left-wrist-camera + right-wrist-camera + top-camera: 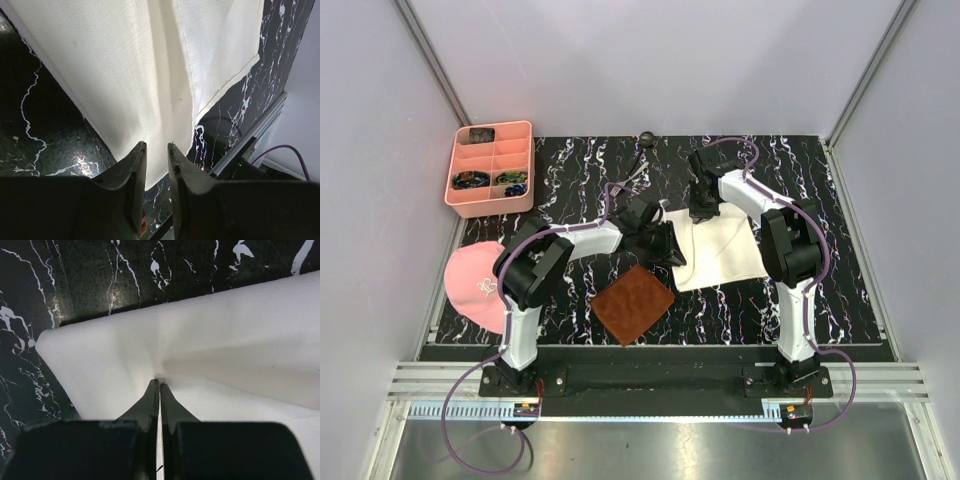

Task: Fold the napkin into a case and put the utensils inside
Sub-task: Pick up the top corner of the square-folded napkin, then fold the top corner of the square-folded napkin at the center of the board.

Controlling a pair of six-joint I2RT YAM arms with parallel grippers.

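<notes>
The napkin (725, 250) is lying flat on the black marbled worktop (820, 180), right of the middle and roughly midway between the near and far edges. In the left wrist view it is showing two layers, with a hemmed upper layer lying over a wider lower one.

The right hand (159, 382) is standing over the far left part of the napkin. Its jaws are pressed together on the cloth, and the fabric is puckering into a small crease at the fingertips. The rounded corner of the napkin is lying just to the left of this hand in the right wrist view.

The left hand (156, 147) is sitting at the napkin's left side, toward the middle of the worktop. Its jaws are standing a narrow gap apart. Cloth is showing through the gap, but nothing is visibly clamped between the fingers.

A brown textured square mat (633, 302) is lying near the near edge, close to the middle, turned so one corner is pointing toward the arm bases. It is lying apart from the napkin.

The utensils (645, 138) are lying near the far edge, about midway along it and well apart from the napkin. They are too small to tell spoon from fork.

A pink compartment tray (531, 165) is sitting at the far left corner. A pink cap (470, 275) is lying at the left edge, nearer the arms.
</notes>
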